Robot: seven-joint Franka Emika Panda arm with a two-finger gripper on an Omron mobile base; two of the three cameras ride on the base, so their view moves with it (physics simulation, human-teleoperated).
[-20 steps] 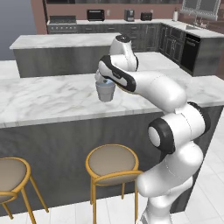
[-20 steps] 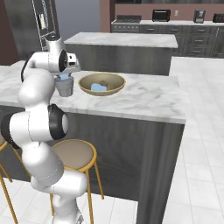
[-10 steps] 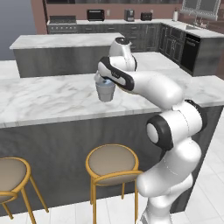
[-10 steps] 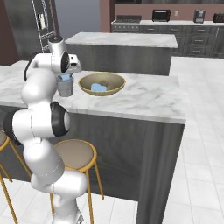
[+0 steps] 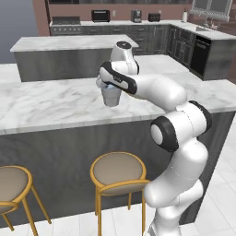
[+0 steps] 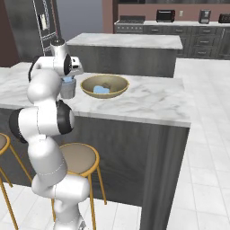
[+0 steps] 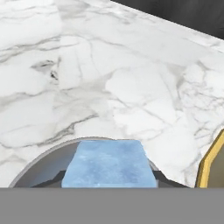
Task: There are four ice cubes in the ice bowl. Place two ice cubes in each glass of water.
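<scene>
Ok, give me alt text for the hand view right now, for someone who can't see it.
A pale blue ice cube sits between the gripper's fingers, directly above the grey rim of a glass on the white marble counter. The ice bowl's yellow edge shows at the right.

glass cut off at btm | ice bowl cut by rt edge

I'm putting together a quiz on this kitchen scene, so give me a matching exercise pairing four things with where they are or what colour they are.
Things:
1. ice cube
2. ice bowl
3. glass
4. stool seat

Descriptions:
A. under the counter's edge
B. olive-tan, on the counter
C. pale blue, between the gripper's fingers
D. grey tumbler right under the gripper

Pairs: 1-C, 2-B, 3-D, 4-A
</scene>
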